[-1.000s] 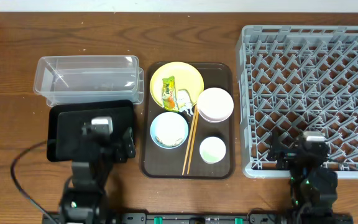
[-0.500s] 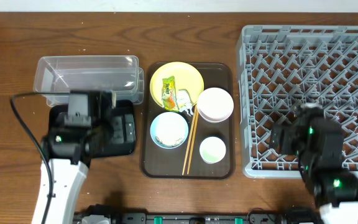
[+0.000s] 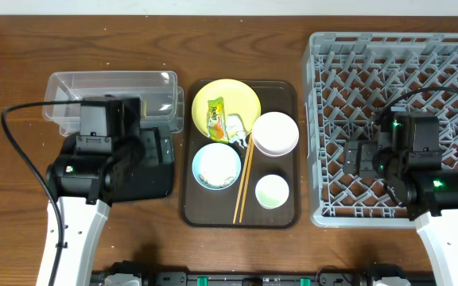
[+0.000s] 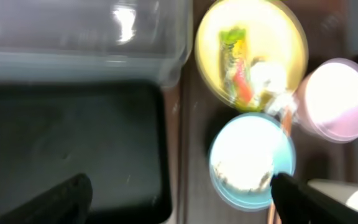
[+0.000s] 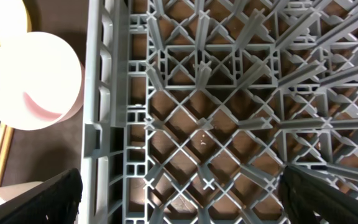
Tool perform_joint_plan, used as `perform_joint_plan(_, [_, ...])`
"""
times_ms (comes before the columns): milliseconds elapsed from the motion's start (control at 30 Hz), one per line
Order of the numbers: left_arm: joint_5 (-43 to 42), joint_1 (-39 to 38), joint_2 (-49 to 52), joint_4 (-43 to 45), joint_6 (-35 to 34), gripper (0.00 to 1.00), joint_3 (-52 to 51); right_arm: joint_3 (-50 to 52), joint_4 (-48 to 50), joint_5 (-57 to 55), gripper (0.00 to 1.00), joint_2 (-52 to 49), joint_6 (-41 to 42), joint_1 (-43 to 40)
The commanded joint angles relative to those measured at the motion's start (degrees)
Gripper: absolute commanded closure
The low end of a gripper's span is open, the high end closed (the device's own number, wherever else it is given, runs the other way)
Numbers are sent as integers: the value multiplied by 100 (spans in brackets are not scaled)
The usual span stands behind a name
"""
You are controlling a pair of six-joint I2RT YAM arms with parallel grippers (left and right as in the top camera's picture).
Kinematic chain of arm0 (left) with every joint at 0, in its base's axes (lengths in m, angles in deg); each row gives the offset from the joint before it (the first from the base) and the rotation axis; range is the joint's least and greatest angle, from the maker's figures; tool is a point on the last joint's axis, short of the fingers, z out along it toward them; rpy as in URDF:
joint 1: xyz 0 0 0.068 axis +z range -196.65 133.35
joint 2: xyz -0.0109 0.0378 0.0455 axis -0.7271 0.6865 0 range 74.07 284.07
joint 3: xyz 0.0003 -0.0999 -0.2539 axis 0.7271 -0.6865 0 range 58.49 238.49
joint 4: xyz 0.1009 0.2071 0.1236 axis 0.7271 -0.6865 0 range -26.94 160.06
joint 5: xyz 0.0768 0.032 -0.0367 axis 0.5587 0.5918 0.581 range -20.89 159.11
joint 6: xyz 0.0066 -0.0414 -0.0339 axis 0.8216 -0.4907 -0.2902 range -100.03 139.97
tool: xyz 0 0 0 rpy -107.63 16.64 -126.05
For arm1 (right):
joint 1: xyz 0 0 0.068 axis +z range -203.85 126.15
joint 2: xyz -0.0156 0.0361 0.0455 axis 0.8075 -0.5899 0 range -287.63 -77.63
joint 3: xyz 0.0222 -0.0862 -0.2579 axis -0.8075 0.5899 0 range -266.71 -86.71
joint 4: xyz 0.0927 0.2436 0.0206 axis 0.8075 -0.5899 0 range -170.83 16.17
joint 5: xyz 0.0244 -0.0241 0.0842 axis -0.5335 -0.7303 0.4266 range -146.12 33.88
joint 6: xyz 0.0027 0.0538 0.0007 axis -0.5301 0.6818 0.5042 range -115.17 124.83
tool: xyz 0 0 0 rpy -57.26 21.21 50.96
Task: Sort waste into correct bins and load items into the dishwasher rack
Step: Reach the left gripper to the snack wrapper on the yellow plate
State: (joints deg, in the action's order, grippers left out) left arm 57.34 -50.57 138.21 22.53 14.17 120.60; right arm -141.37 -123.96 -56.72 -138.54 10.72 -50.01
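Note:
A yellow plate (image 3: 241, 97) holds the yellow-green wrapper (image 3: 215, 117) and a crumpled white scrap (image 3: 236, 125). The pinkish-white bowl (image 3: 275, 133), the light blue bowl (image 3: 216, 165) with rice grains, the white cup (image 3: 273, 191) and the chopsticks (image 3: 245, 179) lie beside it. My left gripper (image 3: 153, 155) is open and empty over the black tray (image 3: 153, 187); the left wrist view (image 4: 179, 190) shows the blue bowl (image 4: 252, 158) near its right finger. My right gripper (image 3: 362, 159) is open and empty over the grey rack (image 3: 396, 79), near its left wall (image 5: 104, 93).
All the dishes sit on a brown serving tray (image 3: 285, 216) between the black tray and the rack. The clear tub (image 3: 110, 95) stands behind the black tray. Cables trail from both arms toward the front edge.
Both arms have swung away from the table's front edge. The left gripper now hangs over the black tray, the right over the rack's left front part. No object has moved.

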Motion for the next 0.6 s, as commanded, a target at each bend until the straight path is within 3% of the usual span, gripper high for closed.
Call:
perform_joint_plan(0, [-304, -31, 46, 369, -188, 6, 94, -122, 7, 109, 1, 4, 9, 85])
perform_joint_plan(333, [-195, -706, 857, 2332, -177, 11, 120, -122, 4, 109, 1, 4, 11, 85])
perform_joint_plan(567, [219, -1134, 2205, 2245, -111, 16, 920, -122, -2, 109, 1, 4, 9, 85])
